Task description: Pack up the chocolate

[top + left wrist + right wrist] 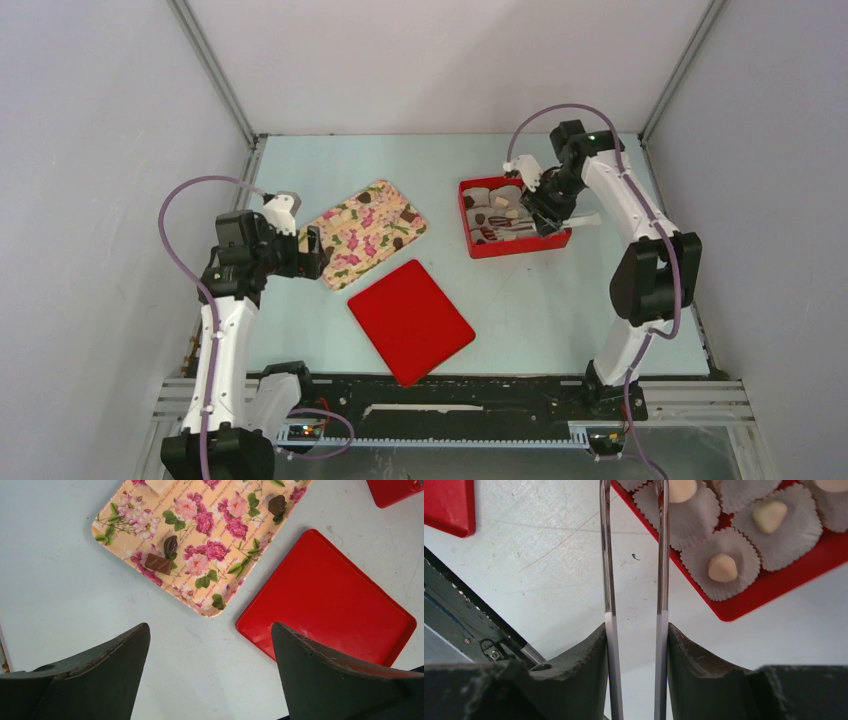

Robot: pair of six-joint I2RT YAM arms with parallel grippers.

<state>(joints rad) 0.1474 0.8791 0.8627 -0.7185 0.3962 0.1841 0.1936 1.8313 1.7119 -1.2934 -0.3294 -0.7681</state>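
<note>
Dark chocolate (pixel 159 563) lumps lie on the flower-print tray (pixel 125 525), with another dark chocolate (pixel 277 504) farther along it. Pale chocolate (pixel 722 568) pieces sit in white paper cups (pixel 704 555) inside the red box (pixel 749 602). My left gripper (pixel 210 626) hangs open and empty above the bare table, just short of the tray's near corner. My right gripper (pixel 636 626) is shut on a pair of metal tongs (pixel 607 555), whose blades stand apart and reach over the box's near rim. Their tips run out of the right wrist view.
A flat red lid (pixel 410 320) lies on the table between the tray (pixel 340 245) and the arm bases. The red box (pixel 515 247) stands at the back right under the right gripper (pixel 545 215). Grey walls close in the table on three sides.
</note>
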